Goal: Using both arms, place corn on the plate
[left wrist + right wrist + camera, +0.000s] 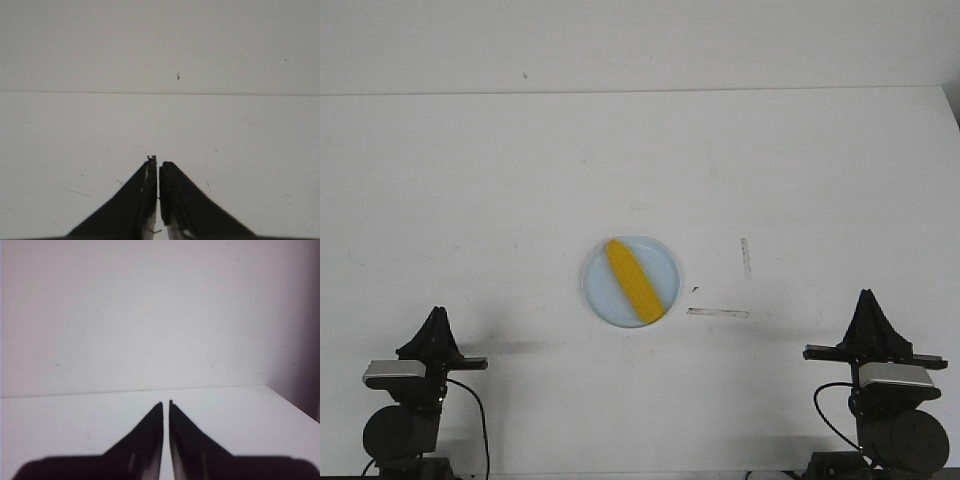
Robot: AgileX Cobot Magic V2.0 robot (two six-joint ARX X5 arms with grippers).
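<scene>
- Lying on the plate [600,295] already: the corn [632,279], slanted, thin tip toward the far side, fat end near the rim closest to the robot.
- Sitting in the middle of the white table [470,180], well apart from both arms.
- Left gripper [158,167]: pinched together, holding nothing, parked at the near left edge.
- Right gripper [166,405]: pinched together too, holding nothing, parked at the near right edge.
- Looks smooth and shiny like plastic, so probably light, hard and a bit slippery; hard to be sure from this far.
- Might roll if bumped.
- Best to grab across the thick middle, not the pointy tip.
- Job looks done.
</scene>
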